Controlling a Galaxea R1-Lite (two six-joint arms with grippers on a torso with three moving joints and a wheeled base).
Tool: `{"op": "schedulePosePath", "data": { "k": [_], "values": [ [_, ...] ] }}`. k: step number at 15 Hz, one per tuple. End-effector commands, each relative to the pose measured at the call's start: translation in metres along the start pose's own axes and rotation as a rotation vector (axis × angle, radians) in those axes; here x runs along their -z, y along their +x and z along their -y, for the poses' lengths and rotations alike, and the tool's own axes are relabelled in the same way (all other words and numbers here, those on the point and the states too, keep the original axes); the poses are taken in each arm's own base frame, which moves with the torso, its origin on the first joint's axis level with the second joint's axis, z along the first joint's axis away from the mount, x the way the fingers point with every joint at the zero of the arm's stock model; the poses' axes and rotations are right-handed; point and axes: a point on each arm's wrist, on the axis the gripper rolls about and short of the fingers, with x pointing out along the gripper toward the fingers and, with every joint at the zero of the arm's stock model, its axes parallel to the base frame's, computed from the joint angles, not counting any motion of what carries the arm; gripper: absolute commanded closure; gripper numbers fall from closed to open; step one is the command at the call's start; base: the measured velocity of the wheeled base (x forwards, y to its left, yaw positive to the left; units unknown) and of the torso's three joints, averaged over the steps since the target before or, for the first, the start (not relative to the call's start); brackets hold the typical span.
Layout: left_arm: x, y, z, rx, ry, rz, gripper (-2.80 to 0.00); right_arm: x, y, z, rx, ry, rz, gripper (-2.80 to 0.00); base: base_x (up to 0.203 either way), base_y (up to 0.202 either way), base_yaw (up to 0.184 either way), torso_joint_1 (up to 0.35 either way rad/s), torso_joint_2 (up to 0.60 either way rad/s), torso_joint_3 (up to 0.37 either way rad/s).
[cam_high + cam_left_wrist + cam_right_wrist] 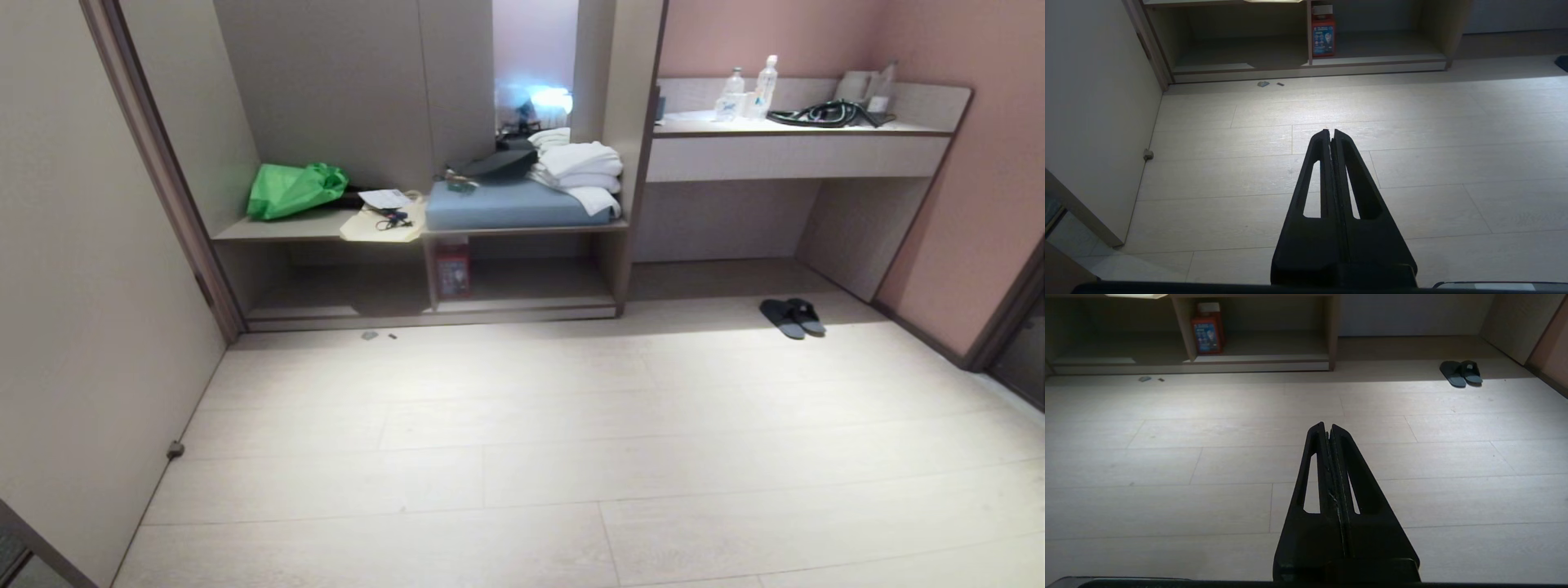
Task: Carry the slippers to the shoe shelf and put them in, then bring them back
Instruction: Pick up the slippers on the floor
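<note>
Head view showed the pair of flat black open-toe slide slippers (792, 317) lying side by side on the pale plank floor (522, 457) before the desk recess, well apart from the low open-front taupe wood-grain shoe shelf (531, 282) under the blue seat cushion (506, 206). A red-and-blue box (452, 269) stood inside that shelf. The black left gripper (1331, 131) and black right gripper (1327, 425) hung above bare floor, fingers pressed together, holding nothing.

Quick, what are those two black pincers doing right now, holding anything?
Left pincer: closed, holding nothing, hanging above the pale wood-plank floor.
Right pincer: closed, holding nothing, above the same floor.
</note>
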Motion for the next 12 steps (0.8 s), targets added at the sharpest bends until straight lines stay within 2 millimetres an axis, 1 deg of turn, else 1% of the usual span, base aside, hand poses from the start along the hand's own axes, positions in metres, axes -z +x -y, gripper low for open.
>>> {"op": "schedulePosePath", "data": {
  "k": [1,12],
  "values": [
    [-0.0001,0.0001,0.0000,0.000,0.000,-0.001,0.00,0.0000,0.0001,0.0000,0.000,0.000,-0.001,0.00,0.000,0.000,0.000,0.000,0.00,0.000],
    [-0.0001,0.0001,0.0000,0.000,0.000,-0.001,0.00,0.0000,0.0001,0.0000,0.000,0.000,-0.001,0.00,0.000,0.000,0.000,0.000,0.00,0.000]
  ]
}}
